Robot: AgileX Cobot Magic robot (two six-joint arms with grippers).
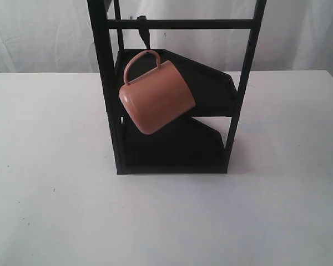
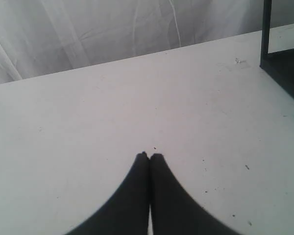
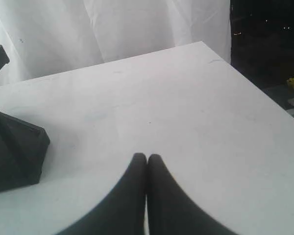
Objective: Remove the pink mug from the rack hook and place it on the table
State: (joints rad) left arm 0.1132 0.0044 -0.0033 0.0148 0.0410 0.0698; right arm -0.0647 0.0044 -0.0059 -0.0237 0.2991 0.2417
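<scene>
Nearest us, our left claw [image 2: 149, 155] and right claw [image 3: 147, 156] hover pinched closed on nothing above the surface [image 1: 166, 221], neither showing in the exterior view. Farther back, the pink mug [image 1: 158, 97] hangs tilted by its handle from the rack hook [image 1: 144, 33]. We judge that pulling outward rather than lifting could snag the handle and tip the rack [image 1: 107, 83].
</scene>
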